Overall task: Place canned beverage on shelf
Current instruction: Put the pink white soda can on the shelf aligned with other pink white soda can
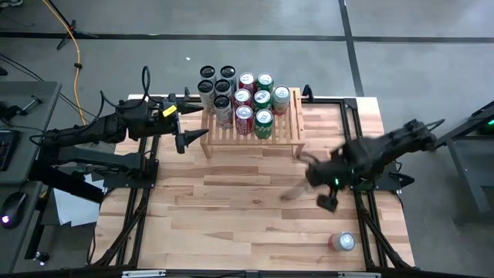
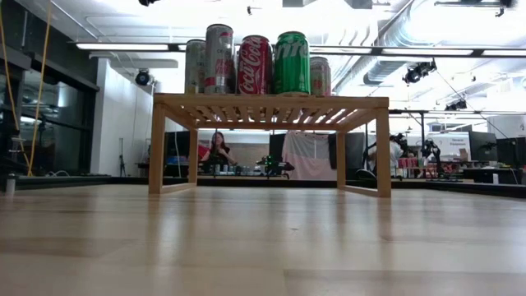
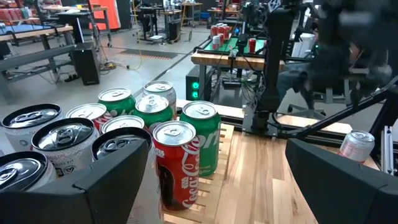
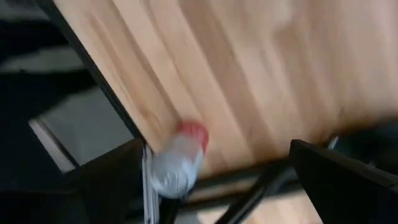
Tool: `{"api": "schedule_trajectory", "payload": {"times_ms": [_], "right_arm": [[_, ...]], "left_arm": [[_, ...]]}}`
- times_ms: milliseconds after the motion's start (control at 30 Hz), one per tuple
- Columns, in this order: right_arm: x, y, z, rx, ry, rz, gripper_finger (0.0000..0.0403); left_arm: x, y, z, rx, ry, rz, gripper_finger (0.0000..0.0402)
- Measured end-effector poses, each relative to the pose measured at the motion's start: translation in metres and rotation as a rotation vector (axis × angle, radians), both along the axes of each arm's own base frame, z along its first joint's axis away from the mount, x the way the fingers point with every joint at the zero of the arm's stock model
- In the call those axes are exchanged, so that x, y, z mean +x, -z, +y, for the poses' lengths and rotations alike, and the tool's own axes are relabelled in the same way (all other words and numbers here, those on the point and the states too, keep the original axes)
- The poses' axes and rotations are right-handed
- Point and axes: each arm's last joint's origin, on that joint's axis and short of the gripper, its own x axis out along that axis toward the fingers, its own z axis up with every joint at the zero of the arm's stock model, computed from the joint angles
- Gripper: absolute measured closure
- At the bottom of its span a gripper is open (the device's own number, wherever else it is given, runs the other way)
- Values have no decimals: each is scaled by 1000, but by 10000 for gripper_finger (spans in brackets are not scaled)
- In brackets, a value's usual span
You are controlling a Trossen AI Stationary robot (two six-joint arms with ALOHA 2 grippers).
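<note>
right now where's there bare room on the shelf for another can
The shelf is crowded on its left and middle with upright cans. Free slats lie at its right end, beside the green cans, and along the front edge. The open tabletop in front is bare; one loose can lies near the right front corner.

Down at surface level, the light-wood shelf stands on its two side legs, slats showing from underneath. On top, upright cans crowd together: a silver can, a red cola can, a green can, more tucked behind. Beyond, a seated person among workbenches.
</note>
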Motion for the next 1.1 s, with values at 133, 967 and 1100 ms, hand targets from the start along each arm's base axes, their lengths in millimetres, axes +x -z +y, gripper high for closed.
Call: {"api": "schedule_trajectory", "payload": {"times_ms": [133,967,1100], "right_arm": [[-15,35,33,10,70,164,13],[-64,102,118,59,789,485,13],[-60,108,124,56,808,484,13]], "left_arm": [[0,0,0,0,0,0,28],[0,0,0,1,0,0,28],[0,0,0,1,0,0,28]]}}
